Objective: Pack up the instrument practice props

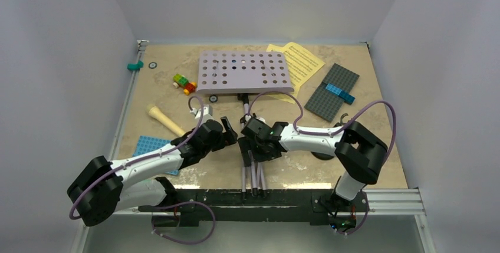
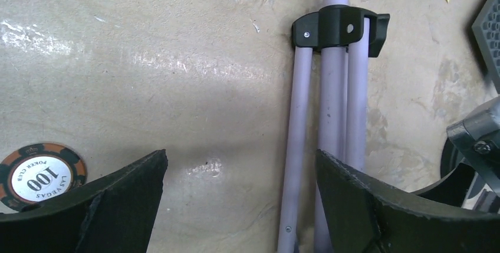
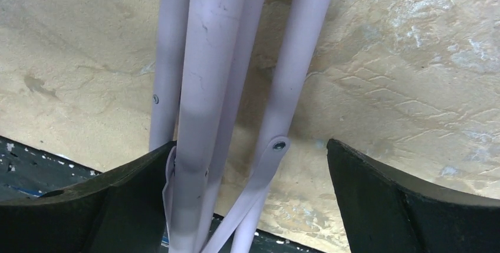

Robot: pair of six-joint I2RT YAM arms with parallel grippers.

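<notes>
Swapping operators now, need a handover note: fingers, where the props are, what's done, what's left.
Left gripper: fingers open, holding nothing, at the folded legs of the music stand.
Right gripper: fingers open, straddling those legs, not clamped.
Stand lies flat, desk at the far side, legs toward the arms. Microphone lies loose on the left; yellow sheets lie by the desk's right end.
Done: stand legs folded together.
Left: nothing is put away yet; no box in view.
</notes>
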